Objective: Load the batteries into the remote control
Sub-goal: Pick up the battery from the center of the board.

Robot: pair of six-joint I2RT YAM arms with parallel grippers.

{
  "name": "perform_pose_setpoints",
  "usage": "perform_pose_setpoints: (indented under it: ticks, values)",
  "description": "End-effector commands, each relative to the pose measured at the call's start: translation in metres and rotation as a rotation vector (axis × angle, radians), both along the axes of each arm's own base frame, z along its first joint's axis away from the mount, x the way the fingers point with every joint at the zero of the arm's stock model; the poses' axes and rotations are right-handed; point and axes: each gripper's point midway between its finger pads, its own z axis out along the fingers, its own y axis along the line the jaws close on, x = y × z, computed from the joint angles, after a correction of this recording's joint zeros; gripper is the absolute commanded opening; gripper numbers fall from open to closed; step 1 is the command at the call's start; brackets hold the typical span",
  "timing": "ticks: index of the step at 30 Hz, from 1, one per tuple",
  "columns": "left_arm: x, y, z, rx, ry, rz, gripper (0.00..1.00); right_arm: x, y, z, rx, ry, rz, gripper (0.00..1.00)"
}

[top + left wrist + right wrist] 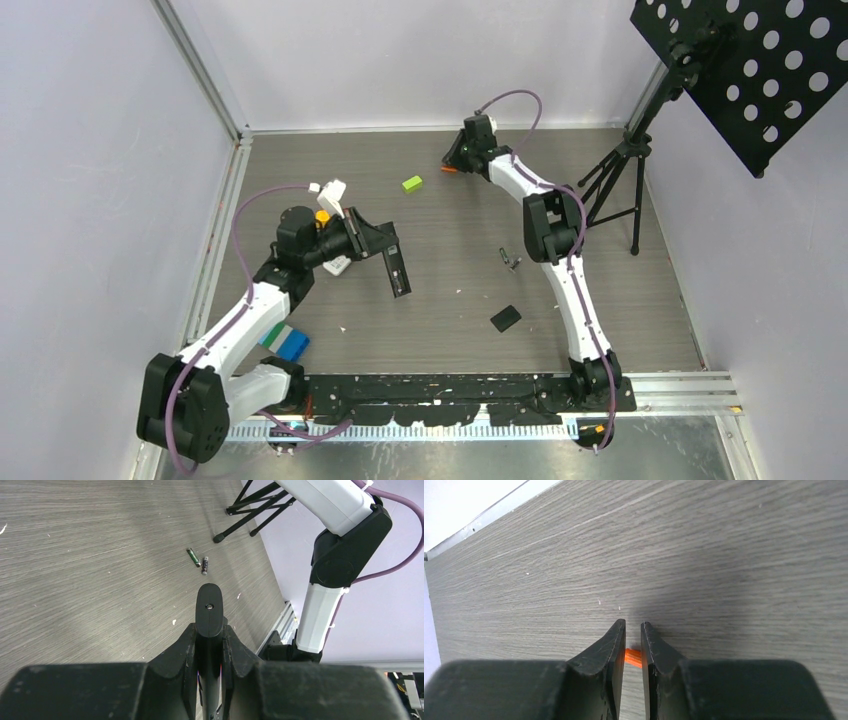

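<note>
**Top view, w/ wrist insets.** L hand (209,630): clamped tight on black remote (209,605), held above the tabletop (440,220) at left-centre, free end pointing near-right. R hand (633,625): reaching to far centre, fingers narrow, still part open around orange cell (633,657), which lies in the gap betw. them; cell sits at tabletop level. Two dark cells (510,260): lying just beside each other at centre, right of remote, close to R arm's elbow. Black flat piece (505,318): on tabletop, near side of the dark cells. Green block (412,183): far centre, left of R hand. Tripod (634,200): far right.
</note>
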Motion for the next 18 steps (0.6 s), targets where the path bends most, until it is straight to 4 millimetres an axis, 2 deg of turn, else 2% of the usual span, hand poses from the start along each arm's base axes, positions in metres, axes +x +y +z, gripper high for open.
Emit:
perform_pose_setpoints:
  ticks: [1, 7, 11, 13, 18]
  values:
    - [0.002, 0.001, 0.023, -0.015, -0.069, 0.004, 0.00, -0.024, -0.007, -0.009, -0.033, 0.090, -0.016, 0.24]
    - [0.002, 0.001, 0.023, -0.015, -0.070, 0.005, 0.00, -0.041, -0.013, -0.001, -0.053, 0.125, -0.013, 0.24]
    - [0.001, 0.001, 0.022, -0.017, -0.067, 0.001, 0.00, -0.054, 0.001, 0.005, -0.020, 0.059, 0.124, 0.36]
    - [0.001, 0.001, 0.024, -0.021, -0.071, 0.002, 0.00, -0.062, 0.003, 0.001, -0.029, 0.050, 0.183, 0.45]
    - [0.002, 0.002, 0.030, -0.031, -0.089, 0.012, 0.00, -0.086, 0.004, -0.016, -0.145, 0.108, 0.318, 0.48]
